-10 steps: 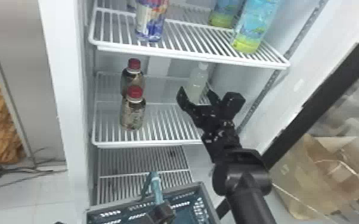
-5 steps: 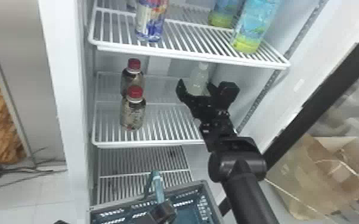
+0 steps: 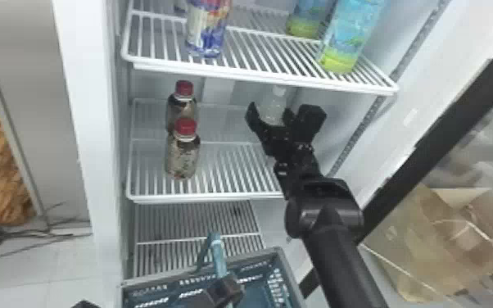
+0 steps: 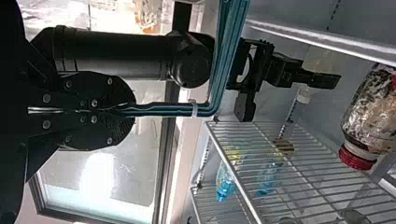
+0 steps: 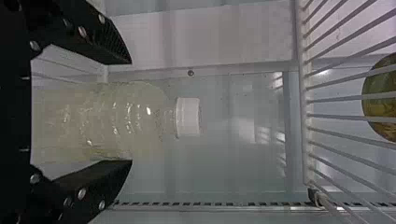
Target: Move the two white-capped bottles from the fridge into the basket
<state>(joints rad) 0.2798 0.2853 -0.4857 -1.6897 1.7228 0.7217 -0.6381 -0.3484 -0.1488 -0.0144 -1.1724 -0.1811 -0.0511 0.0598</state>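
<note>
In the head view my right gripper [image 3: 271,111] is inside the fridge with its open fingers on either side of the white-capped bottle [image 3: 275,98] on the middle shelf. Seen from the right wrist, that gripper [image 5: 128,112] has the pale bottle [image 5: 135,119] between its fingers, a gap showing beside the upper one; the white cap [image 5: 188,116] points away. My left gripper [image 3: 227,288] is at the basket's teal handle [image 3: 218,254]. In the left wrist view this gripper [image 4: 123,110] is shut on the handle [image 4: 161,109]. The basket [image 3: 276,256] hangs below the middle shelf's front.
Two red-capped bottles [image 3: 182,159] stand left on the middle shelf [image 3: 225,176]. Above it, the upper shelf [image 3: 266,80] holds a colourful bottle [image 3: 206,30] and blue-green bottles [image 3: 350,37]. The fridge door's dark frame [image 3: 442,155] slants down the right side.
The right gripper has moved deeper into the fridge, its fingers now beside the white-capped bottle. The basket has shifted very slightly; the left gripper still holds its handle.
</note>
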